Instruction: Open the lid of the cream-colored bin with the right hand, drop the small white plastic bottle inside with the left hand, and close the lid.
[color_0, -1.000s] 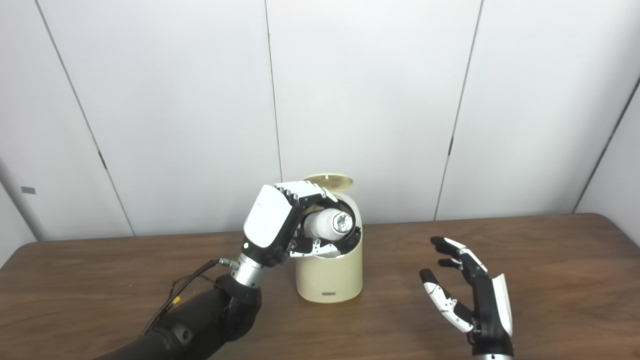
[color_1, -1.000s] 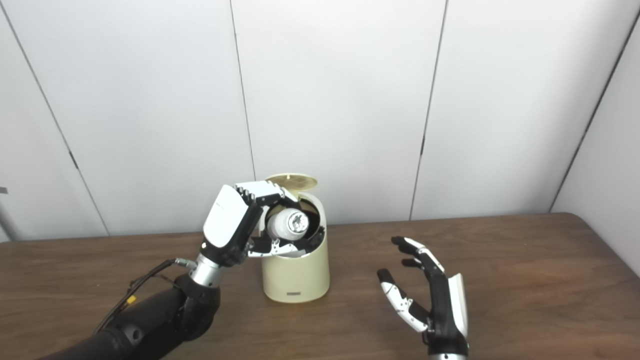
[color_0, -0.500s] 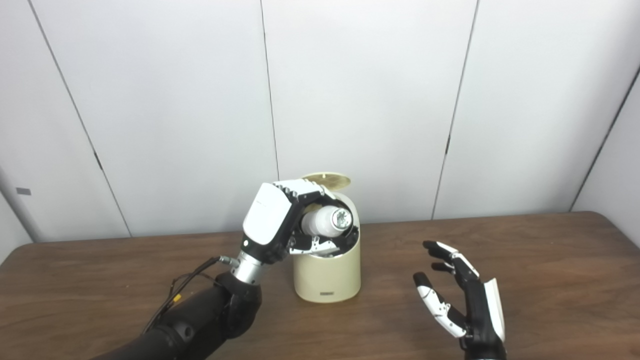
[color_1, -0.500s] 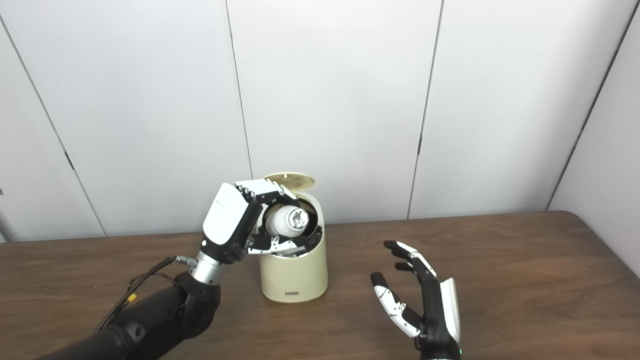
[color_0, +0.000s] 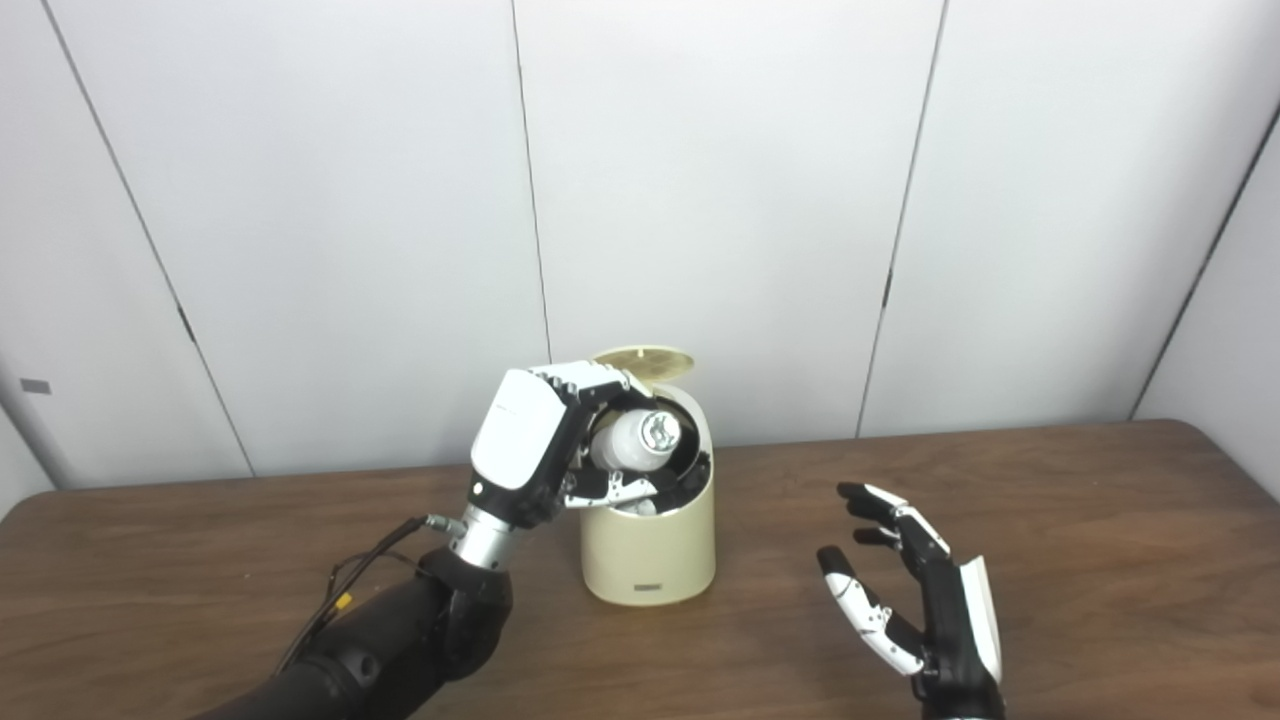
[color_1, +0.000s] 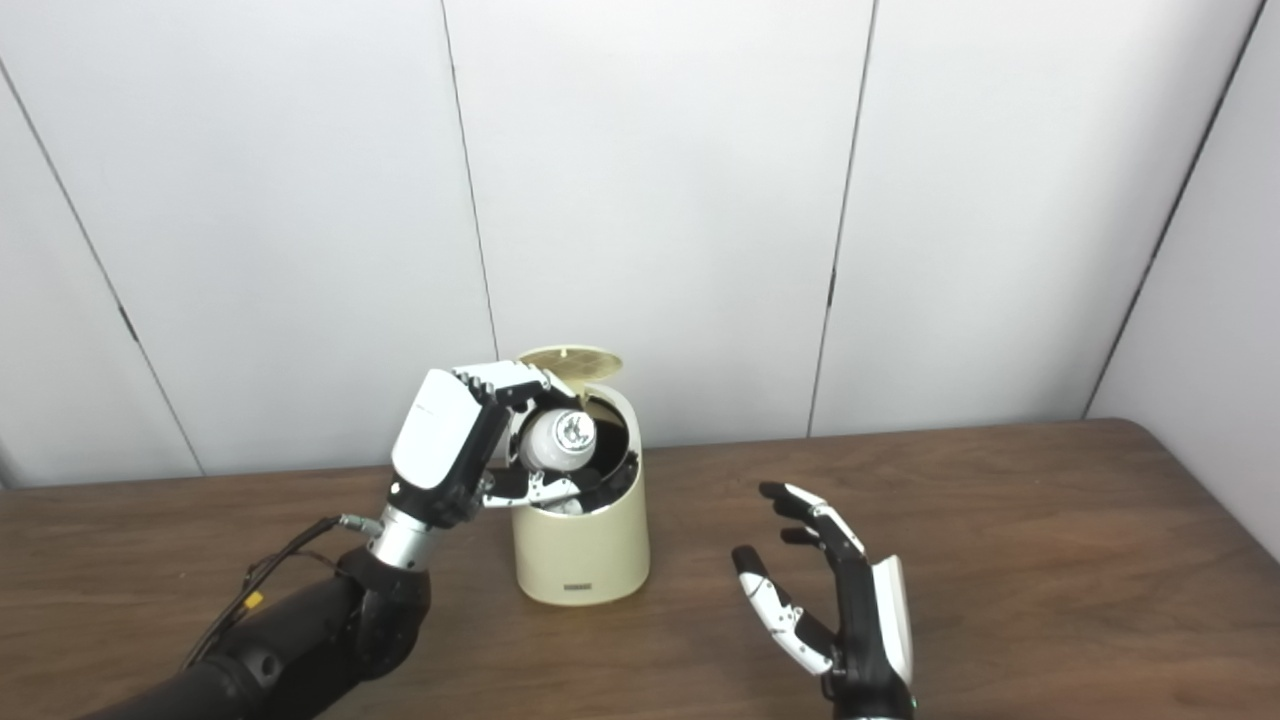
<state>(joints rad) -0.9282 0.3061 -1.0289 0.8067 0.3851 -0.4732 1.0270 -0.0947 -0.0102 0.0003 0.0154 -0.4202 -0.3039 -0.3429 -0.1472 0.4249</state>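
The cream-colored bin (color_0: 650, 550) stands on the brown table, its round lid (color_0: 643, 360) tipped up at the back and its mouth open. My left hand (color_0: 530, 445) is at the bin's left rim, shut on the small white plastic bottle (color_0: 635, 442). The bottle lies on its side over the open mouth, cap end toward me. My right hand (color_0: 920, 600) is open and empty, palm turned left, above the table to the right of the bin and apart from it.
The wooden table (color_0: 1100, 540) runs across the view, its right edge at the far right. A white panelled wall (color_0: 750, 200) stands close behind the bin. A cable (color_0: 360, 580) runs along my left forearm.
The camera has shifted a little. My left hand has tilted the bottle slightly over the bin's mouth. My right hand has stayed open, drawn back a little toward me.
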